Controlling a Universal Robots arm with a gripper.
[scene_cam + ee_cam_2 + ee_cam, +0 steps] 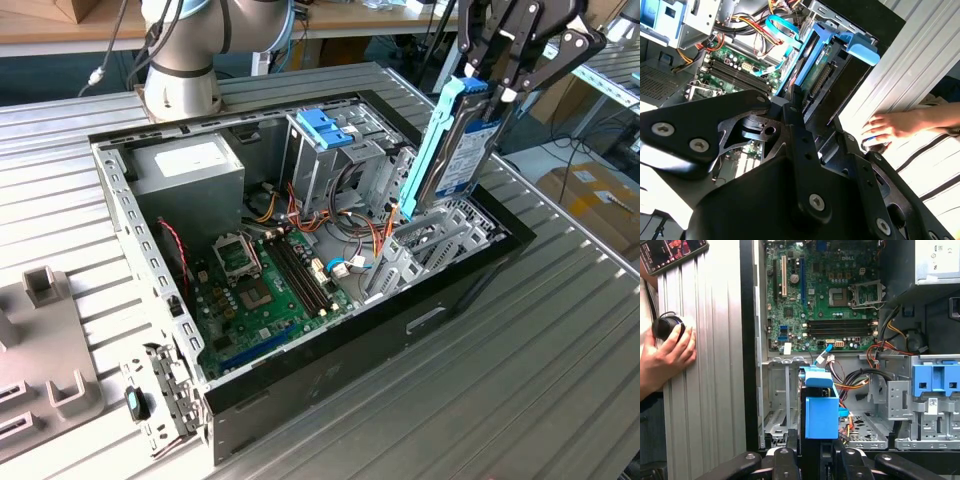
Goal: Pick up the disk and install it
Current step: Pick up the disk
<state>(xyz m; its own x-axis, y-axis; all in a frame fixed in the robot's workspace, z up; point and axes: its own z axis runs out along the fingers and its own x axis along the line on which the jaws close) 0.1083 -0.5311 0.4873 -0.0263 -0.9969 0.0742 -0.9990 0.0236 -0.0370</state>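
Note:
The disk (pixel 455 150) stands on edge, silver-grey with a light-blue carrier rail, at the exterior view's right. My gripper (pixel 487 88) is shut on its upper end. Its lower end dips into the open computer case (pixel 350 340), just above the empty metal drive bay (pixel 440 240) at the near right corner. In the second wrist view, the disk (pixel 817 75) shows edge-on beyond my gripper (pixel 795 100), its circuit board visible. In the first wrist view, the disk's blue carrier end (pixel 821 410) sits between my black fingers (pixel 785 460) over the bay (pixel 777 410).
A darker blue bracket (pixel 325 128) tops the metal drive cage beside the bay. Motherboard (pixel 260 290), loose cables (pixel 340 265) and power supply (pixel 190 165) fill the case. A person's hand (pixel 665 355) rests on a black knob on the ribbed table. Grey fixtures (pixel 50 340) lie at the exterior view's left.

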